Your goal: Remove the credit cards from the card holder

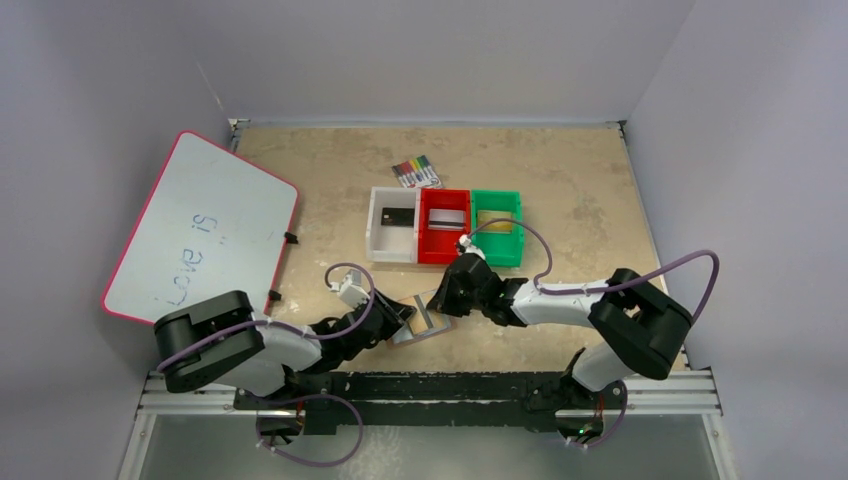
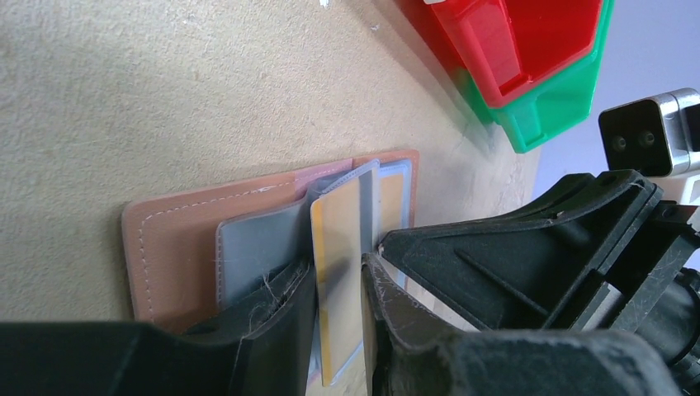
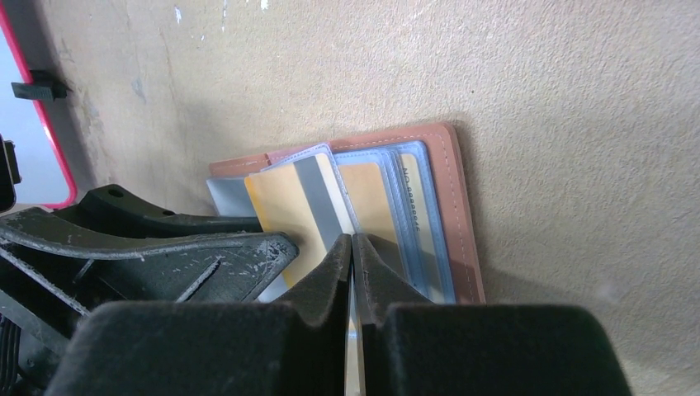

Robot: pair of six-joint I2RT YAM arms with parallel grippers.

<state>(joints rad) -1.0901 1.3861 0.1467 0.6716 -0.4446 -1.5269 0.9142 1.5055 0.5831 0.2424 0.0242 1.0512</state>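
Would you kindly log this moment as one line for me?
phase: extracting | left gripper: part open around gold plastic card with silver stripe, partly out | right gripper: shut on pocket of tan-brown bifold card holder

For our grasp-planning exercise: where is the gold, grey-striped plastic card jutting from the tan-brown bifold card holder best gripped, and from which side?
Pinch the gold, grey-striped plastic card at its free end, across its flat faces, coming from the side it juts toward, in line with the card. Only that end stands clear of the tan-brown bifold card holder; the left gripper flanks it there.
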